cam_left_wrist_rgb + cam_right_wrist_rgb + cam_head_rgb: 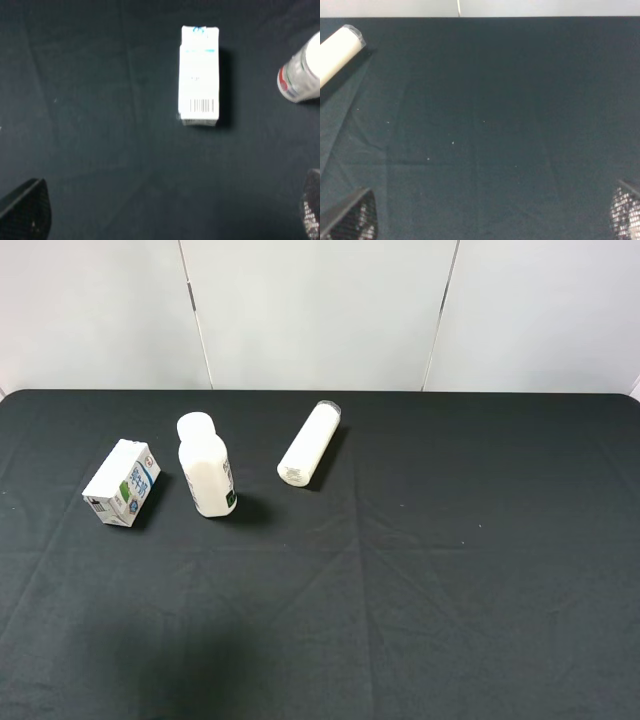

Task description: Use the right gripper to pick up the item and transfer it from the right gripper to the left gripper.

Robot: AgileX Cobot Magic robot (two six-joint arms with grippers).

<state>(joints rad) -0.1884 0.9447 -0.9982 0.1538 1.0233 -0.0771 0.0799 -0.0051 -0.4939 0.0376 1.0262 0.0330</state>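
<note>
The item, a small white carton [122,483] with blue-green print, lies on its side at the left of the black table. It also shows in the left wrist view [199,75], barcode end nearest the camera. My left gripper [167,215] hangs open above the cloth, short of the carton and touching nothing. One finger [25,210] shows at each lower corner. My right gripper [487,215] is open too, over bare cloth with its fingers [350,217] wide apart, and the carton is out of its view. Neither arm appears in the exterior high view.
A white capped bottle [206,465] stands just right of the carton; its capped end shows in the left wrist view [302,70]. A white tube [309,444] lies further right, towards the back, and appears in the right wrist view [337,52]. Black cloth [450,570] covers the table.
</note>
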